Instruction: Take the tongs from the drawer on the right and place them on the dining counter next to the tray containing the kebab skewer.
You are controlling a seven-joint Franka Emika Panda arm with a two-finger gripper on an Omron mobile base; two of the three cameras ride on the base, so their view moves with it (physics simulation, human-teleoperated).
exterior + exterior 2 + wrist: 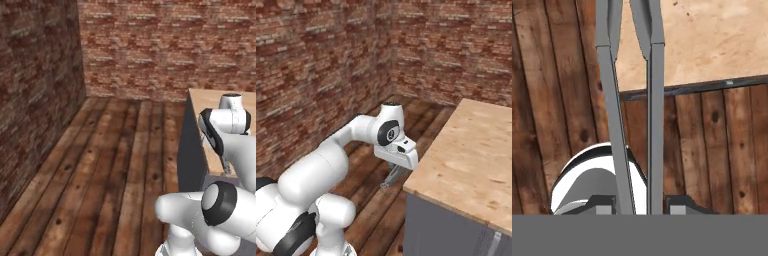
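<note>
step: carry | gripper (641, 202) clenched on the tongs (634, 115) | we lift them clear of the dining counter (476, 145) edge, level, before setting down

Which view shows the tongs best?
The hand view: the tongs run up the frame as two grey arms held between the jaws. The right base view shows them small, hanging below the hand; the left base view, barely a sliver.

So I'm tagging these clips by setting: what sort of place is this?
Probably a rendered kitchen or dining room, though little of it shows. Brick walls meet in a corner, dark wooden planks cover the floor, and a light wood-look dining counter stands on a grey base. The gripper holds slim metal tongs.
</note>
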